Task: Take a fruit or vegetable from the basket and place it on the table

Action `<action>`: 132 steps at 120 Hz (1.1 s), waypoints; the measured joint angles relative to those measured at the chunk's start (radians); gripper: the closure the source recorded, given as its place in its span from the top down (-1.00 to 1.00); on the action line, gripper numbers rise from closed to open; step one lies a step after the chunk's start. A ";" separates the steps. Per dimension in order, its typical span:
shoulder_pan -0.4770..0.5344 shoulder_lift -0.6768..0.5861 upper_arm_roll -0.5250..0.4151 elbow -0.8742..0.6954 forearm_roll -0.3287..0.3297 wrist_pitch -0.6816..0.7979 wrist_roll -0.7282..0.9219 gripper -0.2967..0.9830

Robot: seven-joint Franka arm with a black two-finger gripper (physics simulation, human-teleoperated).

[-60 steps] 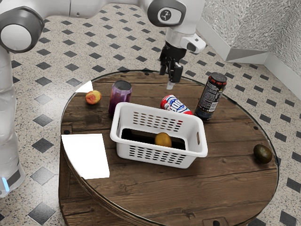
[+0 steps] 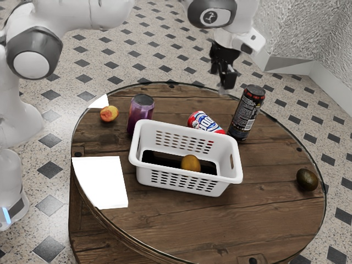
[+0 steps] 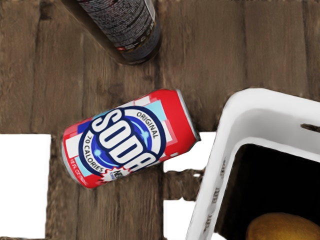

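In the exterior view, from left to right, a red-and-yellow fruit point(image 2: 109, 114) lay near an upright purple can point(image 2: 141, 113). The white basket point(image 2: 188, 186) held an orange-brown fruit point(image 2: 191, 163) on its floor. A SODA can point(image 3: 125, 137) lay tipped over just beside it. The jaws hung raised, whether open or closed I could not tell; then came a dark upright can point(image 2: 246, 113) and, near the tabletop point(image 2: 264, 220)'s edge, an avocado point(image 2: 307, 180).

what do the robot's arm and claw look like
The arm is smooth white, with rounded, tube-like sections. Dark grey bands surround round white caps at its joints; the cap nearest the claw carries a dark round logo. A blue light marks the base. The claw is black and angular, with a pale tip.
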 joint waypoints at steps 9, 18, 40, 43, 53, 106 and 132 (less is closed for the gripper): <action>0.697 -0.027 -0.844 0.012 0.036 0.024 0.028 0.50; 0.958 -0.046 -1.079 0.005 0.067 0.011 0.052 0.50; 0.512 -0.256 -0.556 -0.435 0.044 0.210 0.098 0.50; 0.457 -0.275 -0.528 -0.464 0.040 0.234 0.101 0.50; 0.286 -0.334 -0.487 -0.565 0.031 0.292 0.109 0.50; 0.194 -0.319 -0.474 -0.614 0.020 0.239 0.139 0.50; 0.197 -0.279 -0.474 -0.614 0.020 0.227 0.146 0.50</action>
